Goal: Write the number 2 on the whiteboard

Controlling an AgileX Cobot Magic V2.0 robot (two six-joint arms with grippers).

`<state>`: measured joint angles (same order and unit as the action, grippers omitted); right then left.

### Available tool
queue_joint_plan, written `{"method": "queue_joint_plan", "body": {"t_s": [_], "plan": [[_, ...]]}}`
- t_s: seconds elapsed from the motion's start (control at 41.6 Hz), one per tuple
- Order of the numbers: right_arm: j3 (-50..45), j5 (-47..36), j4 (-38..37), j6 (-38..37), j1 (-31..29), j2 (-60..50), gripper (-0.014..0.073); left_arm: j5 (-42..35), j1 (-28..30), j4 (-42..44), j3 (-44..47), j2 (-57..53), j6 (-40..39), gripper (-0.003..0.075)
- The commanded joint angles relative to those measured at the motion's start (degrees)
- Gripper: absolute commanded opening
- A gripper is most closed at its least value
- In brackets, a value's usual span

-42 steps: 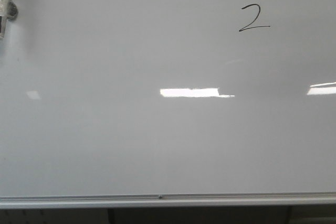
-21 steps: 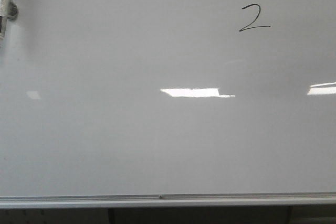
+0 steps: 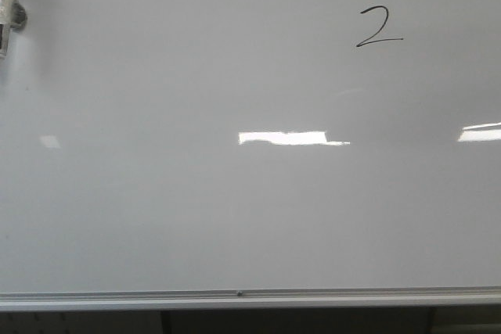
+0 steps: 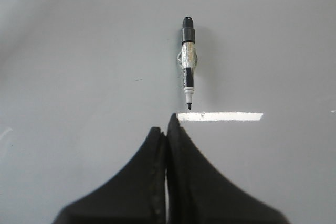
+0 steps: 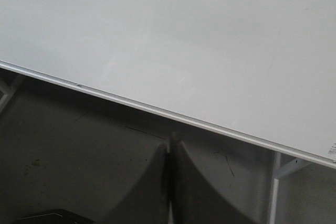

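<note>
Digit: thin black hand-drawn number 2 (image 3: 380, 26) complete on glossy pale grey whiteboard (image 3: 196, 217).
Marker: black-capped taped pen (image 4: 188, 62) lying released; leave undisturbed.
Left gripper (image 4: 167, 129): fingers pressed together, empty.
Right gripper (image 5: 170, 153): fingers pressed together, empty; retract clear of the ink.

Even, fairly bright indoor light falls on the glossy whiteboard (image 3: 235, 217), which mirrors ceiling lamps as hard white rectangles of glare in the front view and the left wrist view. The marker (image 4: 188, 61) casts a soft grey shadow. All three pictures look slightly soft and grainy. Under the board's edge, the right wrist view turns dim.
</note>
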<state>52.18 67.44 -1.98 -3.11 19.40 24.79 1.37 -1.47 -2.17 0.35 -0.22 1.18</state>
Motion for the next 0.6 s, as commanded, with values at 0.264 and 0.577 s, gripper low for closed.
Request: {"method": "queue_joint_plan", "body": {"t_s": [0.264, 0.577], "plan": [[1.0, -3.4, -1.0, 0.2, -0.3, 0.6, -0.0069, -4.3, 0.1, -0.1, 2.0, -1.7, -0.6, -0.0020], [-9.3, -19.0, -1.5, 0.3, -5.7, -6.9, -0.0069, -4.3, 0.1, -0.1, 2.0, -1.6, -0.6, -0.0020]]}}
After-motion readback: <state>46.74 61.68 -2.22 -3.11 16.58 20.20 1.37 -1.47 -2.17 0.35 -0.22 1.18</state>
